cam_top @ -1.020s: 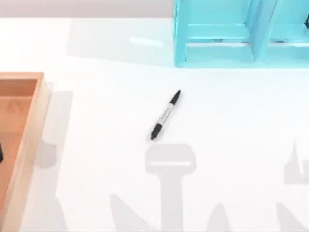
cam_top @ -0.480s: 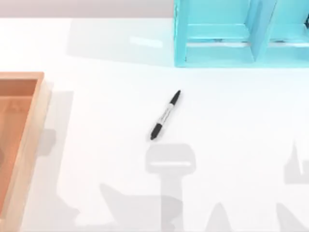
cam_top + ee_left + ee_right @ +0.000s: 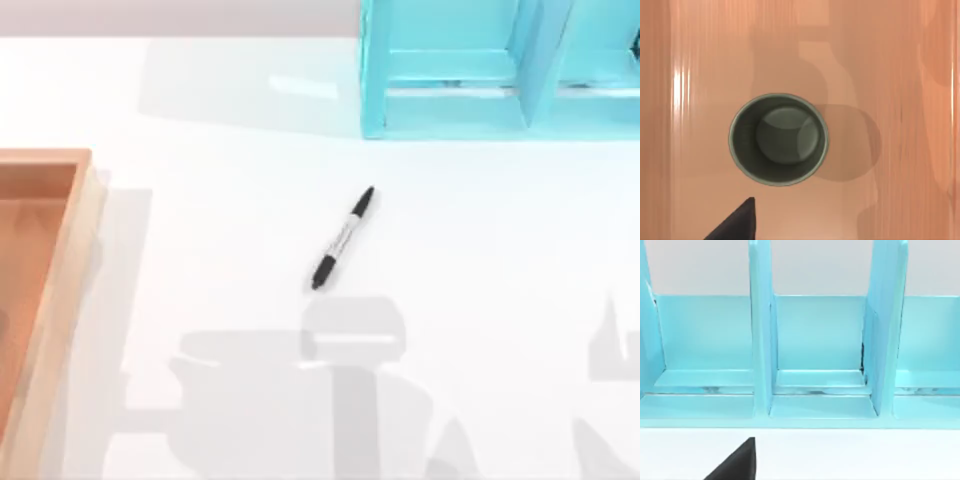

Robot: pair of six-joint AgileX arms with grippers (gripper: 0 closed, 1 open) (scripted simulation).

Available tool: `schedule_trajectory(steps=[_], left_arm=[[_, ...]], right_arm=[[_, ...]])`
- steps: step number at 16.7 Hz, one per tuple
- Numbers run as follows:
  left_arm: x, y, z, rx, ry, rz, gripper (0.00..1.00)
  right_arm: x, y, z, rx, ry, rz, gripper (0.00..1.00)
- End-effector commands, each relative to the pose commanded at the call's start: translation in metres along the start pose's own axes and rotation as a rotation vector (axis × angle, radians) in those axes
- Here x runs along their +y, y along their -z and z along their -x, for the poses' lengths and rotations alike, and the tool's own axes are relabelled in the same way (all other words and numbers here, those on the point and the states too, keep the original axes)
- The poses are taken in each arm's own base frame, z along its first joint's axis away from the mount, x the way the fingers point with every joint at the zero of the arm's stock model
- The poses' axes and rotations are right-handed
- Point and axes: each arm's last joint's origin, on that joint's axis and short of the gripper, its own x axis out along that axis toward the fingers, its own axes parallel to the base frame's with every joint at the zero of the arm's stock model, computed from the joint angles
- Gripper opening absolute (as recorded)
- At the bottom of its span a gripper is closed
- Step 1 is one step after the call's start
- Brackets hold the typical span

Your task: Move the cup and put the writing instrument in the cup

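Left wrist view is showing the cup (image 3: pixel 778 139) standing upright in the wooden tray (image 3: pixel 900 75), touching no finger; whether either gripper's fingers are spread cannot be told.

We see a rendered desk-like workspace, office in character: a plain white table (image 3: pixel 480 260) bearing a turquoise compartmented file organiser (image 3: pixel 500 70) at its far right, a wooden tray (image 3: pixel 45 290) at its left edge, and a marker pen (image 3: pixel 343 238) lying near the centre.
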Motion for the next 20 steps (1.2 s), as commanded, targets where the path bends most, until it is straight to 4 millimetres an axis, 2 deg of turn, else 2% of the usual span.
schedule_trajectory(steps=[6, 9, 18, 20], left_arm=[[0.018, -0.042, -0.032, 0.264, 0.042, -0.01, 1.0], [0.026, -0.055, -0.046, 0.362, 0.061, -0.004, 1.0], [0.028, -0.058, -0.051, 0.388, 0.066, -0.001, 1.0], [0.029, -0.055, -0.062, 0.396, 0.067, 0.003, 1.0]], right_arm=[[0.0, 0.0, 0.0, 0.0, 0.0, 0.0, 1.0], [0.0, 0.0, 0.0, 0.0, 0.0, 0.0, 1.0], [0.0, 0.0, 0.0, 0.0, 0.0, 0.0, 1.0], [0.0, 0.0, 0.0, 0.0, 0.0, 0.0, 1.0]])
